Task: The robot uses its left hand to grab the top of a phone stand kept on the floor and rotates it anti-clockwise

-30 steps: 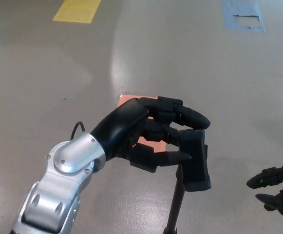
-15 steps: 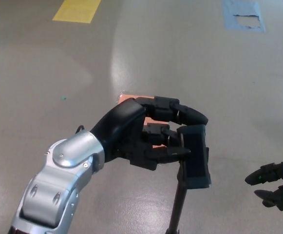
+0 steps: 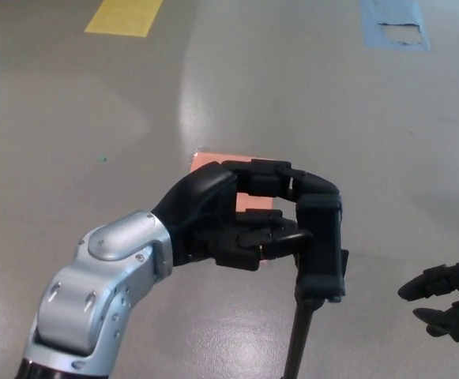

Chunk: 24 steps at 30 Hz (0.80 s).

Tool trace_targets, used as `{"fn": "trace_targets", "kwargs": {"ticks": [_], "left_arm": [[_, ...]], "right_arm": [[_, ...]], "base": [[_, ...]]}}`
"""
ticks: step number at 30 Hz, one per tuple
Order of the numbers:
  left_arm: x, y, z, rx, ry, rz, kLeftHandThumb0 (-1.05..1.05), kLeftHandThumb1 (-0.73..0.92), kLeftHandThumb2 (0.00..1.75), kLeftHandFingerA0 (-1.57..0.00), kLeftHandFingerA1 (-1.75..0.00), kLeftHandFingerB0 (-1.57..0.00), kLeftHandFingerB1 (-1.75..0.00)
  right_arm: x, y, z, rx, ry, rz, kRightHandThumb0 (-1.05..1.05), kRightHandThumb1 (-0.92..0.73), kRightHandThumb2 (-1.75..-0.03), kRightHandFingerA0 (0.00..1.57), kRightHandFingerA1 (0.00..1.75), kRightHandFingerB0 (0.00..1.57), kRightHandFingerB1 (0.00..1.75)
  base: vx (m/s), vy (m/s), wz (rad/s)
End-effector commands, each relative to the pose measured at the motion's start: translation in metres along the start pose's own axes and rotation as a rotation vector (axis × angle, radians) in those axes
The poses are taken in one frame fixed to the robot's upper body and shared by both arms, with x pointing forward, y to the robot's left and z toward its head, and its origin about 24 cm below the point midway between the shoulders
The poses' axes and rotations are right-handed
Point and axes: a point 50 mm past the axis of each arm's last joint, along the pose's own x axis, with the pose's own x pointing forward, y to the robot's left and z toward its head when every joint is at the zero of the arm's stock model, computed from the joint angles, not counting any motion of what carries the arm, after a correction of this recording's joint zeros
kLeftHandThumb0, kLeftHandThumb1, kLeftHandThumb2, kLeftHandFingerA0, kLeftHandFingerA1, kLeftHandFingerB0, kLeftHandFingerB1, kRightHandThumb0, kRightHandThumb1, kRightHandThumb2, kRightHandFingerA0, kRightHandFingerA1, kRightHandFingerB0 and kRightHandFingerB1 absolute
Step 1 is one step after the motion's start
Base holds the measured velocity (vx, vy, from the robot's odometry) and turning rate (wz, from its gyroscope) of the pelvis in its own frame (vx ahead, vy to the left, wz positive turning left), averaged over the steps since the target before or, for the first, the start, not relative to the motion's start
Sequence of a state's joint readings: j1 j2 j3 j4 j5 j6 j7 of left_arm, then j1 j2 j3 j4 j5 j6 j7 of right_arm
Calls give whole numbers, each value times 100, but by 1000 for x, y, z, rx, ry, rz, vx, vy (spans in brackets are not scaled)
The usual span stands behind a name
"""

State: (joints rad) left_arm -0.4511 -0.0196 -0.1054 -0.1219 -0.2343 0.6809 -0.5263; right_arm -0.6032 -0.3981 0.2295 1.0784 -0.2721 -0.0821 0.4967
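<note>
The left hand, black with a silver jointed forearm, reaches in from the near left and curls around the top of the black phone stand; its upper fingers hook over the far end of the stand's rectangular clamp head, while the thumb presses in from the left, so the hand is clamped on the head; the head stands roughly upright in the picture, a little right of centre, with its thin black pole running down to the near edge.

The pole's foot is cut off by the bottom edge; a flat salmon-orange rectangular pad on the floor is mostly hidden behind the hand; the right hand shows only partly at the right edge, dark fingers spread apart and holding nothing.

The glossy grey floor lies open all around the stand; a yellow marking and a blue patch sit at the far edge, well apart.
</note>
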Motion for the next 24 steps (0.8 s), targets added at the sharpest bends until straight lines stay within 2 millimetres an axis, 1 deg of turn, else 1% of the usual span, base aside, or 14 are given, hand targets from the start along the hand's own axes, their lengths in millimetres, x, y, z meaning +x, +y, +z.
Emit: {"fn": "trace_targets", "kwargs": {"ticks": [1, 2, 4, 9, 11, 17, 20, 21, 24], "left_arm": [[3, 3, -20, -309, 199, -38, -24, 61, 60, -113, -100, -93, -58], [3, 3, -20, -311, 200, -37, -24, 61, 60, -113, -100, -93, -58], [3, 3, -21, -332, 216, -29, -23, 63, 62, -110, -105, -91, -60], [4, 3, -22, -348, 233, -31, -23, 65, 63, -113, -102, -89, -61], [4, 3, -22, -356, 237, -30, -22, 65, 63, -112, -100, -89, -61], [3, 1, -21, -354, 245, -28, -22, 66, 62, -112, -101, -89, -60], [3, 0, -22, -369, 247, -31, -22, 64, 61, -114, -99, -90, -59], [3, 0, -22, -372, 246, -33, -22, 64, 63, -113, -102, -89, -60], [3, -1, -22, -373, 249, -33, -21, 63, 62, -114, -102, -90, -60]], "right_arm": [[-2, -10, 3, -21, 25, -16, -48, -77, -63, 51, 39, 36, 34], [-2, -10, 3, -21, 26, -16, -48, -77, -63, 51, 39, 36, 34], [-2, -10, 3, -18, 27, -14, -47, -77, -63, 48, 39, 35, 34], [-2, -10, 3, -16, 27, -12, -47, -77, -63, 50, 40, 36, 34], [-2, -9, 2, -13, 27, -11, -48, -77, -63, 48, 40, 36, 34], [-2, -9, 2, 3, 25, -5, -47, -77, -63, 48, 40, 36, 35], [-2, -9, 2, 1, 24, -8, -49, -77, -63, 50, 40, 37, 35], [-2, -10, 2, -1, 20, -7, -49, -76, -63, 51, 41, 38, 35], [-2, -10, 3, -3, 14, -7, -49, -77, -62, 50, 40, 37, 35]], "base": [[0, 0, 0], [0, 0, 0], [0, 0, 0], [0, 0, 0], [0, 0, 0], [0, 0, 0], [0, 0, 0], [0, 0, 0], [0, 0, 0]]}}
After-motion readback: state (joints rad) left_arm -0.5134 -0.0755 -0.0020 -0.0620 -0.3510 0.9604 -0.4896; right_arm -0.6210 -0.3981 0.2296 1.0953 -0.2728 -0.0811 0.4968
